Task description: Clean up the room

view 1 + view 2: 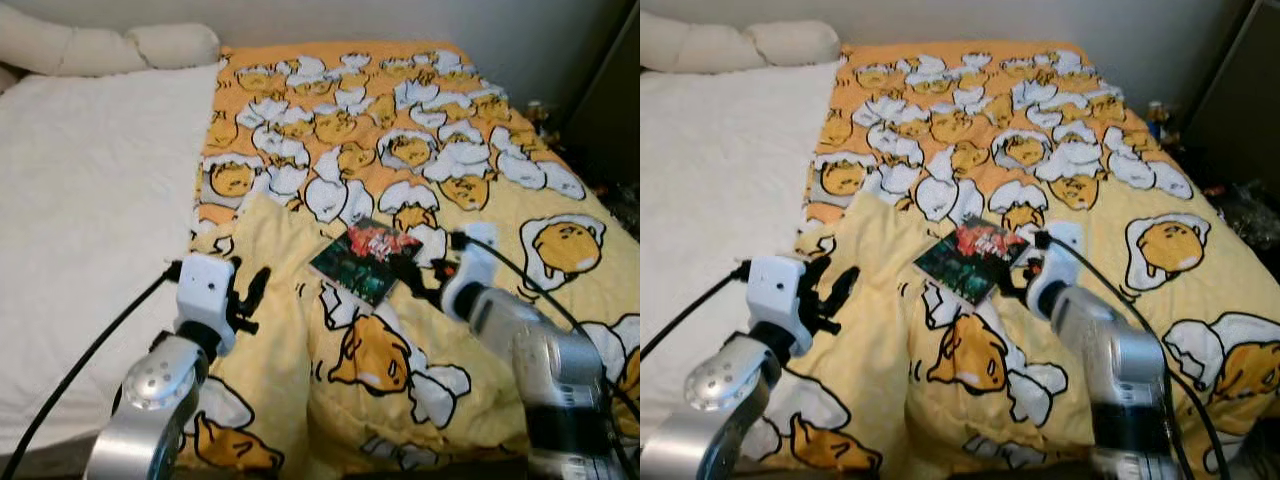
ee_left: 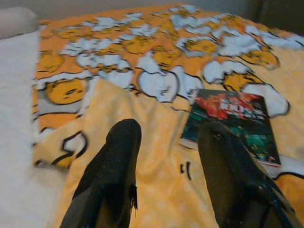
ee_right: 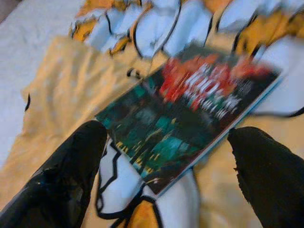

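A book (image 1: 366, 259) lies flat on the yellow blanket (image 1: 300, 330) of the bed (image 1: 90, 200), long axis slanting from near-left to far-right; the right gripper (image 3: 166, 152) hangs at its right side, spread wide; the left gripper (image 2: 166, 156), also parted, sits left of the book; the right wrist view gives the red-and-green cover blurred.

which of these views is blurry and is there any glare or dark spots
Right wrist view: the most blurred, the book cover smeared and its lettering unreadable between the open right gripper fingers. Left wrist view: mildly soft, the left gripper open over the yellow blanket. Left eye and right eye views: fairly sharp, evenly lit, no glare; only the corner beside the bed is dark.
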`<state>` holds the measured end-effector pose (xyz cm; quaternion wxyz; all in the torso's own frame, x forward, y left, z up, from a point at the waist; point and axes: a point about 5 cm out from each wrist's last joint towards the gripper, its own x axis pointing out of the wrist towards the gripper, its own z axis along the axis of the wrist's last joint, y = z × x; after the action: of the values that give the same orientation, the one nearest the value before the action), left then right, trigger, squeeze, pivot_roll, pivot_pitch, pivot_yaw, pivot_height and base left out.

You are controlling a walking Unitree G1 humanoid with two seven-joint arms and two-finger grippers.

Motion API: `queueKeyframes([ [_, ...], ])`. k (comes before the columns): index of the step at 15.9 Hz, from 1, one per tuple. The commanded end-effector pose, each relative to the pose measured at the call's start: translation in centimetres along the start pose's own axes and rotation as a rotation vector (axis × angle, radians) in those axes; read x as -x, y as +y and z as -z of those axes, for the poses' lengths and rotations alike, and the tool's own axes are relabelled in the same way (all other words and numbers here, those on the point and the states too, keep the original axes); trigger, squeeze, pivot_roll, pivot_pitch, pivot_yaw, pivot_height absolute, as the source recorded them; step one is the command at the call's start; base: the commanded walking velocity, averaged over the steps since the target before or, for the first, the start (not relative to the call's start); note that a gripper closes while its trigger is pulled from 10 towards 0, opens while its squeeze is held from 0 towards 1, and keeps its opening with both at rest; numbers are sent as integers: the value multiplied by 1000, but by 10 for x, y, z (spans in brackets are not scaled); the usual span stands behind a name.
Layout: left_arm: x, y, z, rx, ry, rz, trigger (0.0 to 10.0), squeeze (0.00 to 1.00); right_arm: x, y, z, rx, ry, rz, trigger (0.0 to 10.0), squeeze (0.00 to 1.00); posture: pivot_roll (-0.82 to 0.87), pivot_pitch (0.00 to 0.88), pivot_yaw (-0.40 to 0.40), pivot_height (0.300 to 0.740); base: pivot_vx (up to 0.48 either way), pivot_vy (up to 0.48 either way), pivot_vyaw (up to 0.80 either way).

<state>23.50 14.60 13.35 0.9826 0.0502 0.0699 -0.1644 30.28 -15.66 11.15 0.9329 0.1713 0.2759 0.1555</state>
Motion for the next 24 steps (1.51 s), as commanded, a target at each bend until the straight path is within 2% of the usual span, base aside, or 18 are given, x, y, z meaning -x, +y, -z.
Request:
queueKeyframes([
  [1, -5, -2, -2, -12, 15, 61, 10000, 0, -9, 0, 1, -68, 95, -47, 10000, 0, -21, 77, 6, 740, 0, 0, 0],
  [2, -6, -3, -4, -16, 18, 86, 10000, 0, -13, 0, 0, -92, 120, -65, 10000, 0, -19, 83, 3, 740, 0, 0, 0],
  [3, -7, -8, -8, -17, 19, 188, 10000, 0, -25, -5, -4, -151, 140, -54, 10000, 0, -12, 100, 0, 740, 0, 0, 0],
  [5, -6, -11, -13, -1, 13, 258, 10000, 0, -30, -10, -8, -189, 141, -29, 10000, 0, -6, 117, -5, 740, 0, 0, 0],
  [6, -2, -15, -19, -20, 49, 432, 10000, 0, -36, -19, -15, -304, 129, -11, 10000, 0, 13, 145, -13, 740, 0, 0, 0],
  [7, -2, -15, -20, -76, 91, 531, 10000, 0, -39, -22, -18, -372, 116, -19, 10000, 0, 18, 158, -12, 740, 0, 0, 0],
  [9, -5, -14, -24, -136, 120, 602, 10000, 0, -41, -25, -17, -403, 131, -43, 10000, 0, 21, 173, -6, 740, 0, 0, 0],
  [12, -9, -16, -30, -154, 133, 639, 10000, 0, -39, -33, -14, -398, 156, -66, 10000, 0, 24, 178, -5, 740, 0, 0, 0],
  [15, -9, -16, -32, -163, 143, 658, 10000, 0, -42, -41, -12, -288, 106, -49, 10000, 0, 28, 183, -3, 740, 0, 0, 0],
  [18, -7, -16, -33, -169, 152, 658, 10000, 0, -43, -41, -8, -427, 85, -72, 10000, 0, 42, 187, -8, 740, 0, 0, 0],
  [19, -7, -15, -33, -169, 153, 658, 10000, 0, -44, -40, -7, -446, 83, -75, 10000, 0, 44, 187, -8, 740, 0, 0, 0],
  [21, -3, -16, -31, -170, 165, 666, 10000, 0, -46, -39, -6, -546, 36, -109, 10000, 0, 59, 189, -6, 740, 0, 0, 0],
  [23, 0, -19, -31, -168, 168, 677, 10000, 0, -46, -38, -7, -601, 12, -130, 10000, 0, 65, 189, -3, 740, 0, 0, 0],
  [24, 0, -20, -31, -166, 169, 681, 10000, 0, -46, -39, -6, -600, 13, -133, 10000, 0, 67, 189, -2, 740, 0, 0, 0],
])
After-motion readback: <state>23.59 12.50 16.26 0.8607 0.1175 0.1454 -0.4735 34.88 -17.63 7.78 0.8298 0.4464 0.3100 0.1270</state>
